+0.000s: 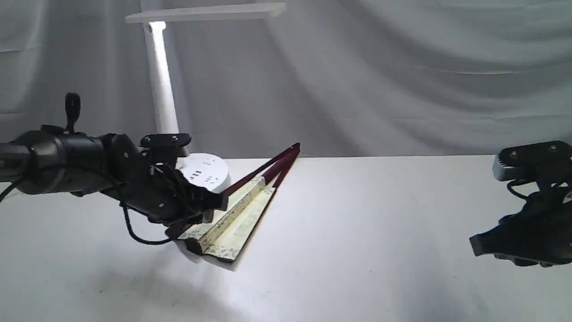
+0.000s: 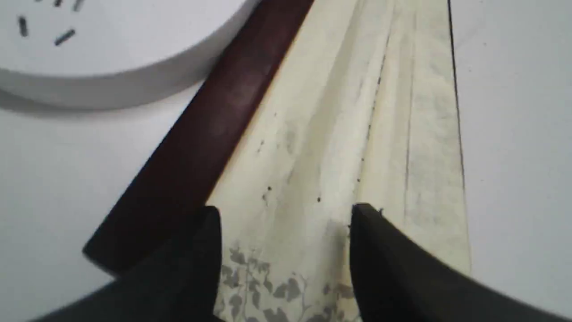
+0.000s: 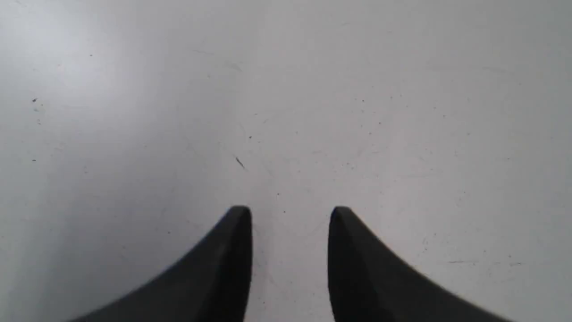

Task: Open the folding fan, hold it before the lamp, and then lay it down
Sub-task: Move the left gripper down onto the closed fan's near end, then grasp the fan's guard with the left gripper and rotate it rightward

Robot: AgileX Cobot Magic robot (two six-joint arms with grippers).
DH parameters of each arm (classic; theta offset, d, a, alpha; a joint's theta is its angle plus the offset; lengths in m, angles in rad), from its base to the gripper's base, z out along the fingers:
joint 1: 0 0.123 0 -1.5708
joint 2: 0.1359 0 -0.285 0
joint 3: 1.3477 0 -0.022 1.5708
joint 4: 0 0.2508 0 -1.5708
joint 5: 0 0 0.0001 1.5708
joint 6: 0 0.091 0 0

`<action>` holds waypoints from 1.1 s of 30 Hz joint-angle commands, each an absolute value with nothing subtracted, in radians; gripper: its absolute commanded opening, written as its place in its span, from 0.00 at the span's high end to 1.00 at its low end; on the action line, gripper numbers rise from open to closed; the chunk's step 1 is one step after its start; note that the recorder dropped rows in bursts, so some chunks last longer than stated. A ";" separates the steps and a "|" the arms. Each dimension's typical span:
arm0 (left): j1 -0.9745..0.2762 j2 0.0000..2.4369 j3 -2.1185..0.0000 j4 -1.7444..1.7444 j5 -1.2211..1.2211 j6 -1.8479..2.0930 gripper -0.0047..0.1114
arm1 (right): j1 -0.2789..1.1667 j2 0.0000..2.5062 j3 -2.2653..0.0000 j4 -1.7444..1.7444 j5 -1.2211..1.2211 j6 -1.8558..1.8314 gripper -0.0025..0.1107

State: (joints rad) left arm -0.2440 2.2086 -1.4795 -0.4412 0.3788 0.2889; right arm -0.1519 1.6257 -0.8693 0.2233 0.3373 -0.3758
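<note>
The folding fan (image 1: 237, 214) lies on the white table, spread only a little, its pivot end pointing to the back and its cream leaf toward the front. My left gripper (image 1: 201, 212) hovers at the fan's wide end, jaws open. In the left wrist view the left gripper (image 2: 286, 210) has its fingers apart over the cream pleats (image 2: 339, 134), with a dark maroon rib (image 2: 223, 116) beside one finger. The white lamp (image 1: 161, 89) stands behind, its round base (image 1: 203, 172) next to the fan. My right gripper (image 1: 491, 246) hangs at the far right; the right gripper (image 3: 290, 210) is open over bare table.
The lamp's round base (image 2: 111, 58) sits close to the fan's maroon rib. A grey cloth backdrop (image 1: 380, 76) closes off the back of the table (image 1: 357, 250). The lamp's flat bar head (image 1: 205, 12) reaches out above the fan.
</note>
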 commanded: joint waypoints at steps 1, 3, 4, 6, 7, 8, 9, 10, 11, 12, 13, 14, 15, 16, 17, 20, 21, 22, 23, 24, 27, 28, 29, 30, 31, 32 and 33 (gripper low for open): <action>-0.256 2.227 -1.485 -0.479 0.352 0.329 0.57 | -0.150 1.625 -0.876 0.208 0.315 -0.388 0.71; -0.261 2.236 -1.485 -0.479 0.333 0.363 0.57 | -0.150 1.625 -0.876 0.208 0.315 -0.388 0.71; -0.268 2.239 -1.485 -0.485 0.320 0.373 0.57 | -0.150 1.625 -0.876 0.208 0.315 -0.388 0.71; -0.282 2.247 -1.485 -0.487 0.295 0.376 0.57 | -0.150 1.625 -0.876 0.208 0.315 -0.388 0.71; -0.291 2.254 -1.485 -0.487 0.279 0.376 0.57 | -0.150 1.625 -0.876 0.208 0.315 -0.388 0.71; -0.297 2.258 -1.485 -0.487 0.266 0.376 0.57 | -0.150 1.625 -0.876 0.208 0.315 -0.388 0.71; -0.307 2.262 -1.485 -0.487 0.260 0.376 0.57 | -0.150 1.625 -0.876 0.208 0.315 -0.388 0.71; -0.311 2.264 -1.485 -0.487 0.258 0.378 0.57 | -0.150 1.625 -0.876 0.208 0.315 -0.388 0.71; -0.320 2.269 -1.485 -0.487 0.250 0.386 0.57 | -0.150 1.625 -0.876 0.208 0.315 -0.390 0.71; -0.320 2.271 -1.485 -0.487 0.246 0.404 0.57 | -0.150 1.625 -0.876 0.208 0.315 -0.390 0.71; -0.322 2.274 -1.485 -0.487 0.241 0.407 0.57 | -0.150 1.625 -0.876 0.208 0.315 -0.390 0.71; -0.322 2.274 -1.485 -0.483 0.235 0.407 0.57 | -0.150 1.625 -0.876 0.208 0.315 -0.390 0.71; -0.322 2.274 -1.485 -0.483 0.234 0.407 0.57 | -0.150 1.625 -0.876 0.208 0.315 -0.390 0.71; -0.322 2.274 -1.485 -0.483 0.234 0.407 0.57 | -0.150 1.625 -0.876 0.208 0.315 -0.390 0.71; -0.322 2.274 -1.485 -0.480 0.234 0.407 0.57 | -0.150 1.625 -0.876 0.208 0.315 -0.390 0.71; -0.322 2.274 -1.485 -0.451 0.234 0.407 0.57 | -0.150 1.625 -0.876 0.208 0.315 -0.390 0.71; -0.322 2.274 -1.485 -0.449 0.236 0.405 0.57 | -0.150 1.625 -0.876 0.208 0.315 -0.390 0.71; -0.322 2.274 -1.485 -0.449 0.237 0.405 0.57 | -0.150 1.625 -0.876 0.208 0.315 -0.390 0.71; -0.322 2.274 -1.483 -0.432 0.243 0.405 0.57 | -0.150 1.625 -0.876 0.208 0.315 -0.390 0.71; -0.322 2.274 -1.483 -0.423 0.249 0.405 0.57 | -0.150 1.625 -0.876 0.208 0.315 -0.390 0.71; -0.324 2.274 -1.483 -0.396 0.292 0.406 0.57 | -0.150 1.625 -0.876 0.208 0.315 -0.390 0.71; -0.326 2.274 -1.483 -0.389 0.300 0.431 0.57 | -0.150 1.625 -0.876 0.208 0.315 -0.390 0.71; -0.326 2.274 -1.483 -0.381 0.307 0.449 0.57 | -0.150 1.625 -0.876 0.208 0.315 -0.390 0.71; -0.326 2.274 -1.483 -0.382 0.316 0.471 0.57 | -0.150 1.625 -0.876 0.208 0.317 -0.390 0.71; -0.326 2.274 -1.483 -0.382 0.325 0.482 0.57 | -0.150 1.625 -0.876 0.208 0.319 -0.390 0.71; -0.326 2.274 -1.483 -0.382 0.332 0.493 0.57 | -0.150 1.625 -0.876 0.208 0.319 -0.390 0.71; -0.326 2.274 -1.483 -0.382 0.340 0.506 0.57 | -0.150 1.625 -0.876 0.208 0.319 -0.390 0.71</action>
State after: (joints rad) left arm -0.3166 2.2736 -1.4816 -0.3869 0.3061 0.4795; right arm -0.1519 1.6257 -0.8693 0.2196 0.3286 -0.3825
